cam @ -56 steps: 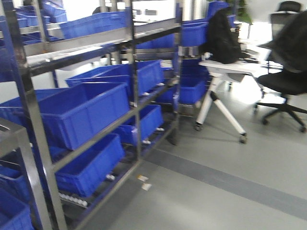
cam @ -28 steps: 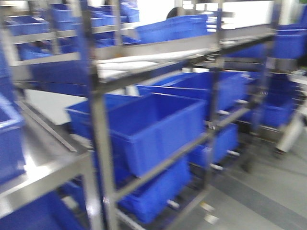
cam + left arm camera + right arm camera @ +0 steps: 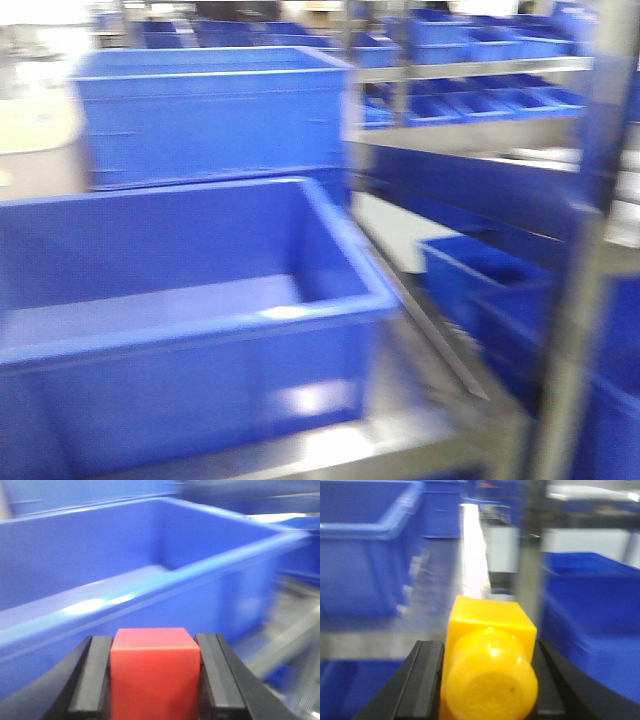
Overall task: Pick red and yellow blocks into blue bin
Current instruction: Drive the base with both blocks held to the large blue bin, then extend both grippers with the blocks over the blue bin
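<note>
Currently, the red cube (image 3: 155, 672) is gripped by the left gripper (image 3: 155, 695), with the black jaws pressed flat on its left and right faces. It is held in the air in front of the near wall of the blue bin (image 3: 150, 585), outside it, with the bin's broad rim running across the left wrist view above the cube.

In the front view everything is smeared by motion blur. The blue bin (image 3: 180, 400) is seen at the left, standing toward the front edge of a metal shelf (image 3: 410, 440), its open top tilted into view and a pale glare on its floor. A ribbed blue crate (image 3: 210, 115) is placed behind it, toward the shelf's back edge. To the right a steel post (image 3: 570, 330) is seen, with smaller blue crates (image 3: 480, 275) on the rack levels beyond it. Neither gripper is caught in this view.

The yellow brick (image 3: 490, 655) is clenched by the right gripper (image 3: 487, 690), with one round stud turned toward the right wrist camera and the jaws closed on both flanks. It is held in the air, outside any container. A blue tub wall (image 3: 370, 555) is seen at the upper left; whether it is the bin cannot be told. A blurred upright (image 3: 530, 540) and another blue crate (image 3: 590, 615) are seen to the right.
</note>
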